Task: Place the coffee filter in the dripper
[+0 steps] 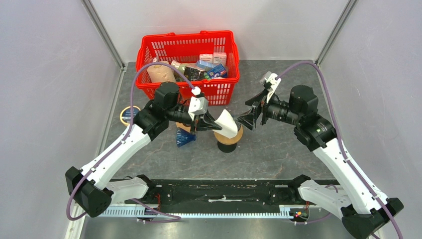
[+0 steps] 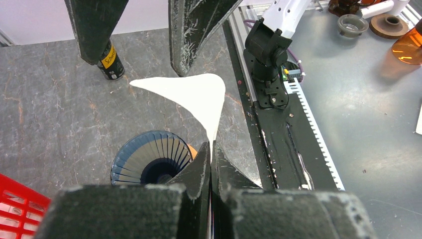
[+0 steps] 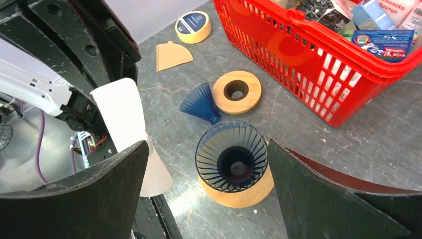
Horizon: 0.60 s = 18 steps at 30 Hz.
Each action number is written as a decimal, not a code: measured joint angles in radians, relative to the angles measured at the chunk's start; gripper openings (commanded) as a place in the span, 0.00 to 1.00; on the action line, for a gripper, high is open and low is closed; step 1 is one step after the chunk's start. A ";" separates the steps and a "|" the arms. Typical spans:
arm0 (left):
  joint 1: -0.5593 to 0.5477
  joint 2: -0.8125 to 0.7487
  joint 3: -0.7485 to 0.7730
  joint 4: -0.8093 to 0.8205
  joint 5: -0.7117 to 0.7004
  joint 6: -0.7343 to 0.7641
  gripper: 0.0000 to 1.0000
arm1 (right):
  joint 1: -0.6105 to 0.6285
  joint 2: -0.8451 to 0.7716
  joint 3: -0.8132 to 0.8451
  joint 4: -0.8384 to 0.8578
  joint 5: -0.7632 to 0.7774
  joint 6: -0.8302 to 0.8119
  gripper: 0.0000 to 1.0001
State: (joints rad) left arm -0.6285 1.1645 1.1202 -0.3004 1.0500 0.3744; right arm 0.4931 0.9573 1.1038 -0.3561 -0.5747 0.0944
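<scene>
My left gripper (image 1: 208, 121) is shut on one edge of the coffee filter (image 1: 227, 124), a flat white paper fan held out in the air. The filter (image 2: 191, 94) sticks forward from the pinched fingertips (image 2: 205, 160). The dripper (image 1: 229, 139) stands upright on the table just below it, with a dark ribbed cone mouth (image 3: 231, 155) and a tan wooden collar (image 3: 241, 193). In the right wrist view the filter (image 3: 122, 112) hangs left of the dripper and outside its mouth. My right gripper (image 1: 250, 119) is wide open with nothing in it, facing the filter from the right.
A separate blue ribbed cone (image 3: 201, 102) and a wooden ring (image 3: 237, 91) lie left of the dripper. A brown paper fan (image 3: 171, 55) and a tape roll (image 3: 193, 26) lie farther left. A red basket (image 1: 221, 92) of goods stands behind. A small black can (image 2: 110, 62) stands nearby.
</scene>
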 measured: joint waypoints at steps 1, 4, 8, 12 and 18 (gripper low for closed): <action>0.000 0.000 0.000 0.000 0.000 0.000 0.02 | 0.000 0.002 0.002 -0.005 0.008 0.000 0.96; 0.000 0.000 0.000 0.000 0.000 0.000 0.02 | 0.000 0.011 0.011 -0.018 0.031 0.002 0.97; 0.000 0.000 0.000 0.000 0.000 0.000 0.02 | 0.000 0.014 0.013 -0.030 0.073 0.002 0.97; 0.000 0.000 0.000 0.000 0.001 0.000 0.02 | 0.000 0.012 0.013 -0.039 0.108 0.003 0.97; 0.000 0.000 0.000 0.004 -0.002 0.000 0.02 | 0.000 -0.003 0.013 -0.050 0.068 0.004 0.97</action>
State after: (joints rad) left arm -0.6285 1.1648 1.1202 -0.2966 1.0485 0.3740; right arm 0.4931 0.9543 1.1172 -0.4065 -0.5068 0.0982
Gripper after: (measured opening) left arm 0.031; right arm 0.971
